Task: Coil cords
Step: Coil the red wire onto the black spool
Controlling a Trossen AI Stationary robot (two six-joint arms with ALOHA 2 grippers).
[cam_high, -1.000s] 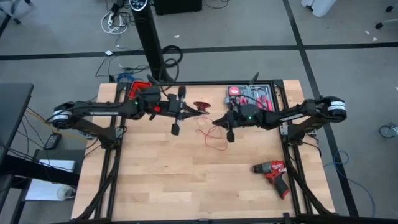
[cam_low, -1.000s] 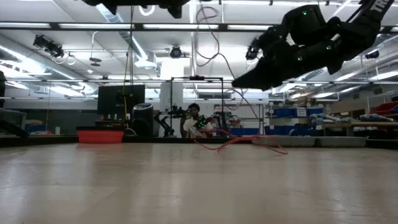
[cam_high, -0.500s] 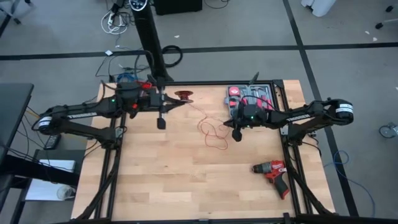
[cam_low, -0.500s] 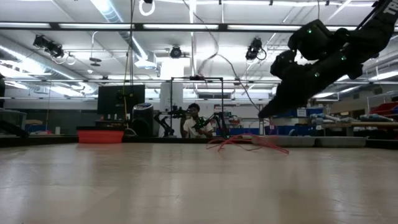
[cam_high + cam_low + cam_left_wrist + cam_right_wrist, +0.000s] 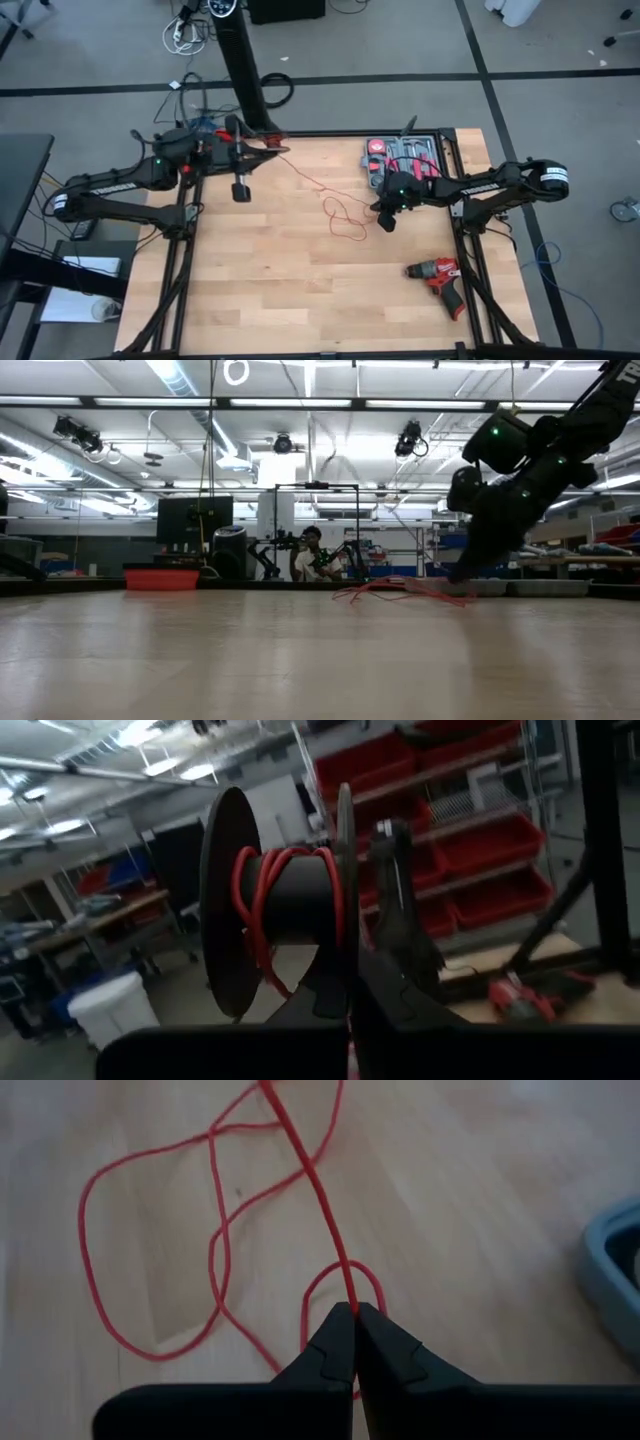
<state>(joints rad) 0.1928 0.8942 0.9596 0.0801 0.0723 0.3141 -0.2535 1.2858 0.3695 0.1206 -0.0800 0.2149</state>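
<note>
Spool (image 5: 275, 910) holds red cord (image 5: 215, 1230); tray (image 5: 405, 152) contents unclear.

Right gripper (image 5: 353, 1320) fingers (image 5: 330, 1355) pinched on red cord (image 5: 310, 1180), loops across wooden table (image 5: 470, 1230)

I count one red cord (image 5: 335, 212) looped on the counter (image 5: 280, 290), one spool (image 5: 275, 910), one drill (image 5: 437, 275), one tool tray (image 5: 405, 152), and two arms, each with one tool: left (image 5: 270, 150), right (image 5: 381, 208).
</note>
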